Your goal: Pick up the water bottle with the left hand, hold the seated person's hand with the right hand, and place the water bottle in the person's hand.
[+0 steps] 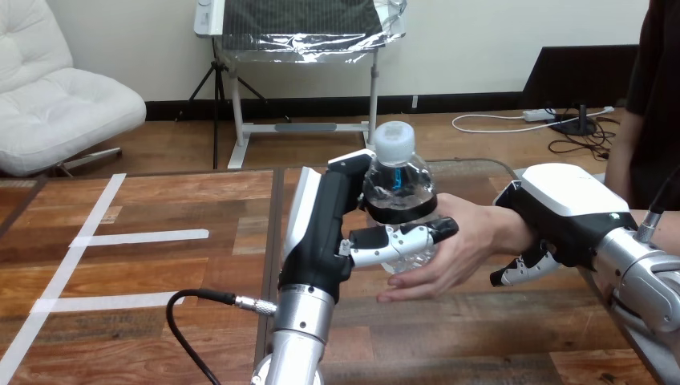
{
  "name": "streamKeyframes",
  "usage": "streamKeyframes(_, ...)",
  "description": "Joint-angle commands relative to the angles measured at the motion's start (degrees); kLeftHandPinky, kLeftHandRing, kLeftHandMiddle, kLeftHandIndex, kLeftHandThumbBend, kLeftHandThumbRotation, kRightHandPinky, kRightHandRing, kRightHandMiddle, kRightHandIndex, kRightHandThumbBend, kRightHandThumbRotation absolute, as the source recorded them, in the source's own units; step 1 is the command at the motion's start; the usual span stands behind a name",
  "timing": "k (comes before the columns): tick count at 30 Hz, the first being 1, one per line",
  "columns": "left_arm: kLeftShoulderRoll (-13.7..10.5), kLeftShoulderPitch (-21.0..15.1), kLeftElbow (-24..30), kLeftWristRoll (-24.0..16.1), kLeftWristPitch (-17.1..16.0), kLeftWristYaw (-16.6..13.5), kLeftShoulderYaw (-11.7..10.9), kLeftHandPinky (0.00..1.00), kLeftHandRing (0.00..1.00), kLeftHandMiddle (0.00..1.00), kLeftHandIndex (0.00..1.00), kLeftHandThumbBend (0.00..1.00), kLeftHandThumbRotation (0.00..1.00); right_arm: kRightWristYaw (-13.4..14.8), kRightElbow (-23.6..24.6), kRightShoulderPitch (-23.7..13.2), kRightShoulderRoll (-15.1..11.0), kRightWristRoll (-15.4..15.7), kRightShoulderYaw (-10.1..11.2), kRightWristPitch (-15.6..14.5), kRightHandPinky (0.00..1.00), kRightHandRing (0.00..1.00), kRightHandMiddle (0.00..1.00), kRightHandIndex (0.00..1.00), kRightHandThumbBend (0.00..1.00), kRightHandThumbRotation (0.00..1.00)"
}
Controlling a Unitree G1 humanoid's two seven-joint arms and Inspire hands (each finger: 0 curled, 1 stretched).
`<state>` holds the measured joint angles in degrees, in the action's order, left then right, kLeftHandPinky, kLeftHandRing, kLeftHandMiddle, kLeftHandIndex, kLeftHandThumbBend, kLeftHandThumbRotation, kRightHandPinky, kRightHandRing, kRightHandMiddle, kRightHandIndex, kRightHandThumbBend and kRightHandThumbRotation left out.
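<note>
The water bottle (pixel 398 180) stands upright above the worktop (pixel 184 337) near the middle of the head view; its long axis runs vertical, with the white cap (pixel 394 143) pointing up and the base down. The left hand (pixel 321 233) holds it from the view's left, its fingers (pixel 393 239) clamped across the bottle's lower front, below the dark label band. The person's hand (pixel 457 249) reaches in from the right, open, palm against the bottle's lower part, so both hands are on it. The right hand (pixel 565 204) lies over the person's wrist; its fingers (pixel 521 271) curl down round the wrist's near side. White tape strips (pixel 144 237) cross the worktop at the left.
</note>
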<state>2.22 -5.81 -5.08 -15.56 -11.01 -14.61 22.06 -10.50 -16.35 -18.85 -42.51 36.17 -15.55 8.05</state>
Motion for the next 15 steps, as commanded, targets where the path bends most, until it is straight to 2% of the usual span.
streamKeyframes(1,7.21,-2.73,0.4,1.21,-1.5,-0.97,1.09,0.37,0.4,0.43,0.45,0.69,0.0,1.08,1.0,-1.38,-0.57,0.03,2.33,-0.27,0.13,0.19,0.27,0.31,0.76,0.0)
streamKeyframes(15,8.24,-3.56,-0.84,1.26,-2.0,-2.26,2.74,0.36,0.4,0.43,0.44,0.7,0.0,0.36,1.01,-1.55,-0.61,0.08,2.36,-0.58,0.13,0.2,0.28,0.31,0.75,0.0)
